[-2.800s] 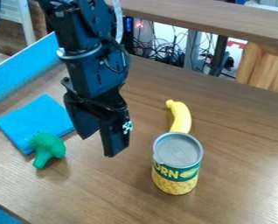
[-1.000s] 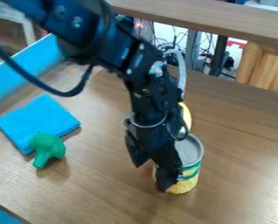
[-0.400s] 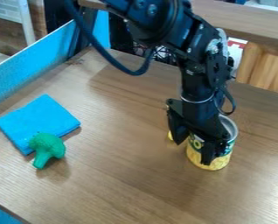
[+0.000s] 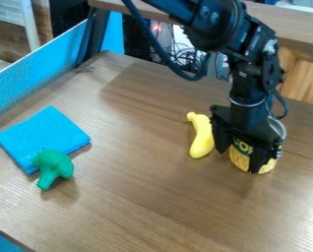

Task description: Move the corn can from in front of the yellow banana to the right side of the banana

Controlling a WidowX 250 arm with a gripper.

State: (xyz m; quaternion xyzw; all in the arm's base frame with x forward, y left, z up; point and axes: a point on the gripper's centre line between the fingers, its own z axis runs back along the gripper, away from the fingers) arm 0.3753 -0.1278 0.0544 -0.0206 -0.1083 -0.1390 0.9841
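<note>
So the gripper (image 4: 238, 161), fingers apart, just shifted the corn can (image 4: 240, 158) toward the table's (image 4: 133, 197) far edge, uncovering the banana (image 4: 202, 138).

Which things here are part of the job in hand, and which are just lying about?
In the job:
- black two-finger gripper, down at the can
- corn can, right by the gripper
- yellow banana, beside the gripper

Just lying about:
- green toy broccoli, at the cloth's near edge
- blue cloth
</note>
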